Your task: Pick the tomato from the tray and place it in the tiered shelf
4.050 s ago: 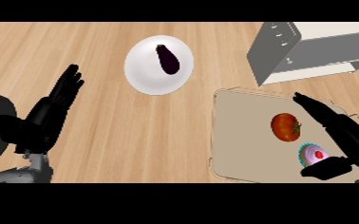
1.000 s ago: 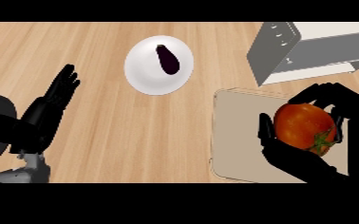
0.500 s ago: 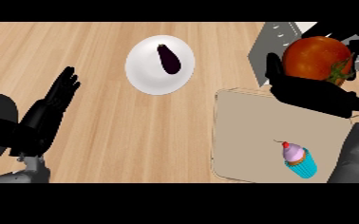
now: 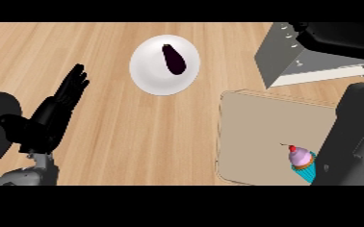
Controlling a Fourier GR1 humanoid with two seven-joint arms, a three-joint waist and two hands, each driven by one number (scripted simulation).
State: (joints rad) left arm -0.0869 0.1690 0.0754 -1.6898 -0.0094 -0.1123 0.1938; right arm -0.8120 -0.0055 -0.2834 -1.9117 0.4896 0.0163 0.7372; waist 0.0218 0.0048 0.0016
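Nearby: eggplant (image 4: 173, 58) on plate (image 4: 149, 79); cupcake (image 4: 303, 162) on tray (image 4: 263, 125); left hand (image 4: 51, 111) fingers straight; right fingers unclear.

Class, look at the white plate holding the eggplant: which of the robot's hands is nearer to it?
Left. The left hand rests open at the view's left, just beside the plate. The right hand is at the top right corner, over the tiered shelf, clearly farther.

On the wooden counter (image 4: 107, 125) a white plate (image 4: 150, 74) bears an eggplant (image 4: 173, 58), the grey shelf (image 4: 284, 53) stands at upper right, a cupcake (image 4: 301, 162) sits on the beige tray (image 4: 256, 134) (tomato unseen), and the left hand (image 4: 53, 110) rests open at left.
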